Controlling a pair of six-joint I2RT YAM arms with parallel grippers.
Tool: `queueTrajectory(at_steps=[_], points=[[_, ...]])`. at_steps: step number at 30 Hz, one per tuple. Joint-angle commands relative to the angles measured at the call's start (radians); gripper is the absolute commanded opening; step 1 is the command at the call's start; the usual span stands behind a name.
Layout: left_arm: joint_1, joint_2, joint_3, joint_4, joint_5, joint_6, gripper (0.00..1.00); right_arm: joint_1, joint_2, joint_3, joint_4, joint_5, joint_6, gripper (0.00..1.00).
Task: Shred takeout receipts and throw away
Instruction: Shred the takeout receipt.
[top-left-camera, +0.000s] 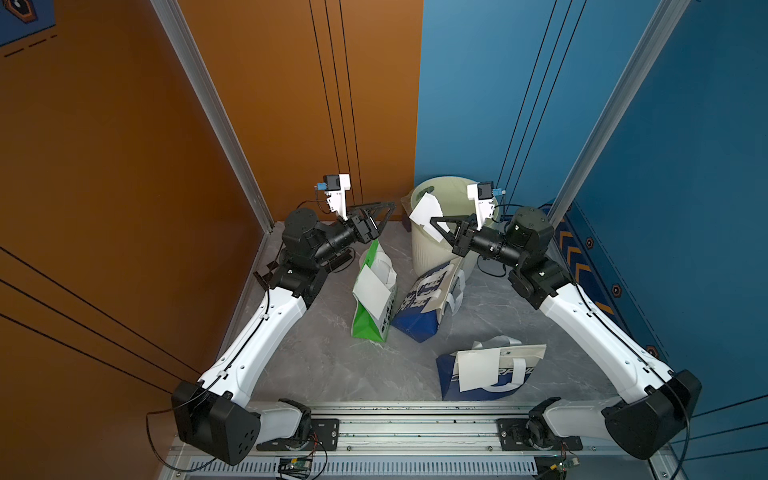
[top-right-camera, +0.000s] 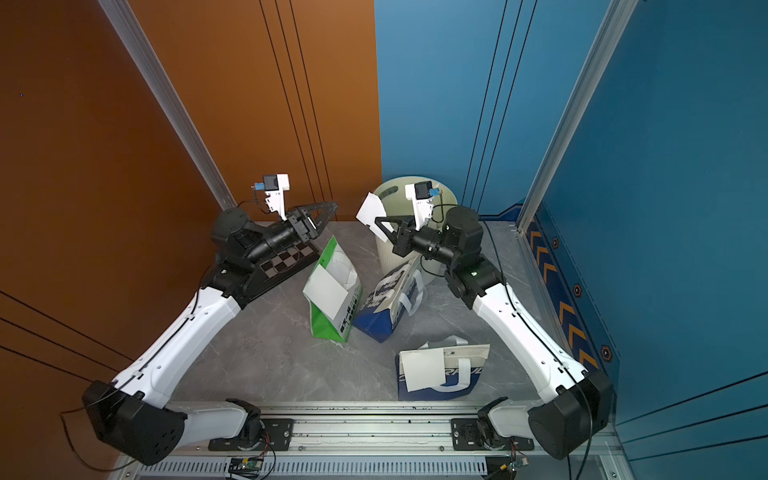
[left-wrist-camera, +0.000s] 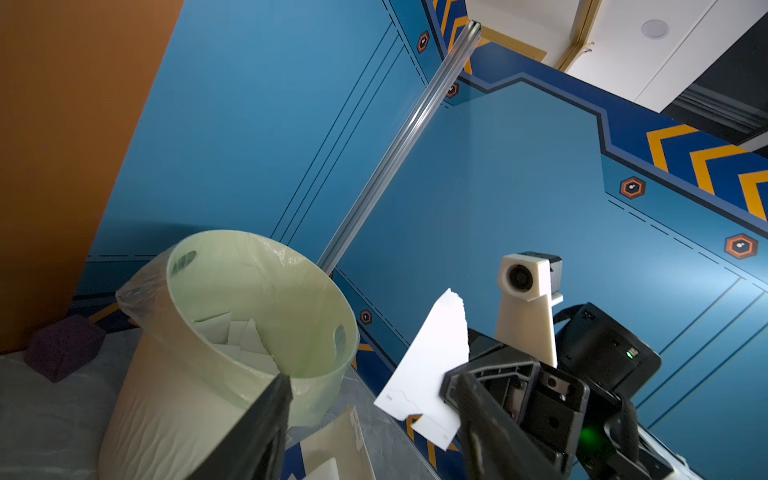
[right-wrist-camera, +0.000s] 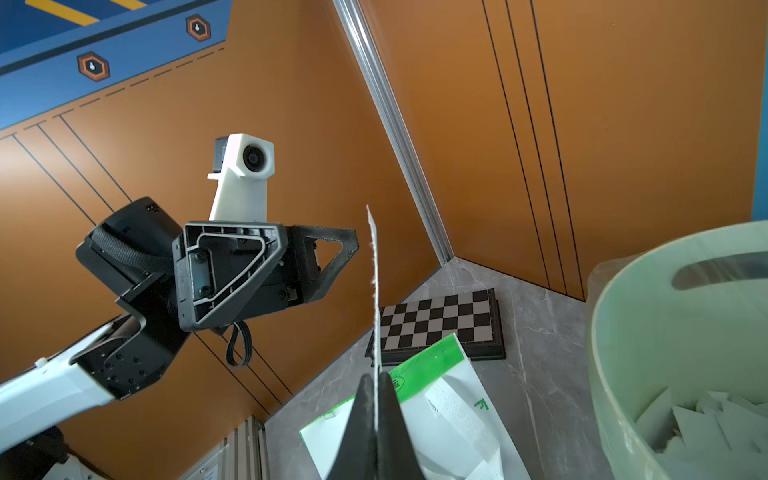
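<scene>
My right gripper (top-left-camera: 434, 219) is shut on a torn white piece of a takeout receipt (top-left-camera: 423, 210), held up beside the near rim of the pale green bin (top-left-camera: 436, 253). In the right wrist view that slip (right-wrist-camera: 376, 291) stands edge-on between the pressed fingertips. My left gripper (top-left-camera: 390, 208) hangs open a little to the left of it, with nothing between its fingers (left-wrist-camera: 274, 415). Torn white scraps (left-wrist-camera: 245, 345) lie inside the bin. A whole receipt (top-left-camera: 372, 286) lies on the green-white bag (top-left-camera: 365, 328), another (top-left-camera: 478, 368) on the front blue-white bag (top-left-camera: 453, 388).
A second blue-white bag (top-left-camera: 419, 324) leans against the bin's front. A small chessboard (top-right-camera: 286, 259) lies by the orange wall under the left arm. A dark purple block (left-wrist-camera: 62, 345) sits by the back wall, just left of the bin. Walls close in on both sides.
</scene>
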Motion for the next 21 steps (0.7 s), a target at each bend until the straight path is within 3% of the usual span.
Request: queueTrajectory(at_steps=[1,12,16,21], points=[[-0.001,-0.018,0.04,-0.129,0.137,0.094,0.67,-0.002,-0.029,0.035,-0.153,-0.089,-0.145,0.0],[-0.073,0.012,0.093,-0.131,0.298,0.112,0.74,0.058,0.007,0.09,-0.233,-0.208,-0.202,0.0],[-0.103,0.029,0.099,-0.131,0.291,0.116,0.68,0.082,0.029,0.11,-0.251,-0.214,-0.22,0.0],[-0.121,0.037,0.102,-0.13,0.286,0.121,0.49,0.086,0.037,0.12,-0.256,-0.206,-0.223,0.0]])
